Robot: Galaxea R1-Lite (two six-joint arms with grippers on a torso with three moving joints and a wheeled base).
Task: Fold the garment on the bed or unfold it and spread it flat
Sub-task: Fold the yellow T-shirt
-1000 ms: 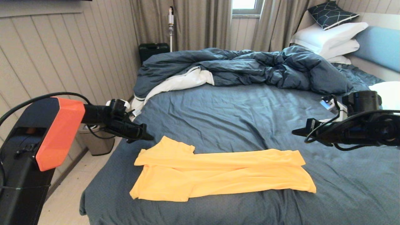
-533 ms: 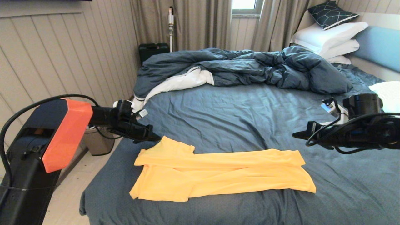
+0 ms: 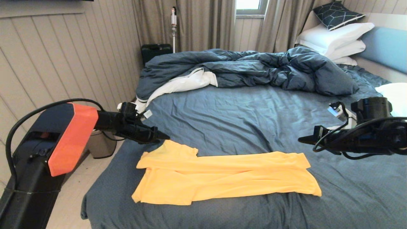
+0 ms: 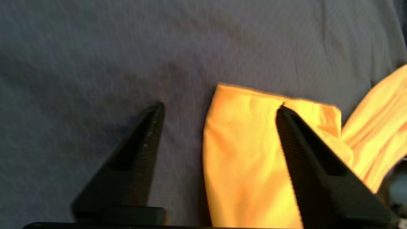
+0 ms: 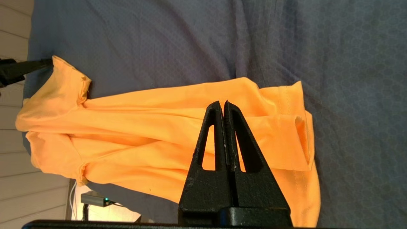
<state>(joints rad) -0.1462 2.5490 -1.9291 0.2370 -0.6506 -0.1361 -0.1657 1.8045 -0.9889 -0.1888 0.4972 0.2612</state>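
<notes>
The yellow T-shirt (image 3: 222, 175) lies folded lengthwise into a long strip across the near part of the bed (image 3: 241, 117), sleeves at its left end. My left gripper (image 3: 163, 137) hovers open just above the far left sleeve (image 4: 254, 152), one finger over the sheet and the other over the sleeve, nothing held. In the right wrist view the same shirt (image 5: 152, 133) lies below the shut, empty right gripper (image 5: 223, 103). That right gripper (image 3: 302, 139) hangs above the sheet, just beyond the strip's right end.
A rumpled dark blue duvet (image 3: 254, 68) is heaped across the far side of the bed, with white pillows (image 3: 334, 41) by the light blue headboard (image 3: 386, 44). A waste bin (image 3: 100, 146) stands on the floor left of the bed, beside the panelled wall.
My left gripper has moved slightly to the right, at the shirt's far left sleeve. The right gripper has sunk slightly. The shirt has not moved.
</notes>
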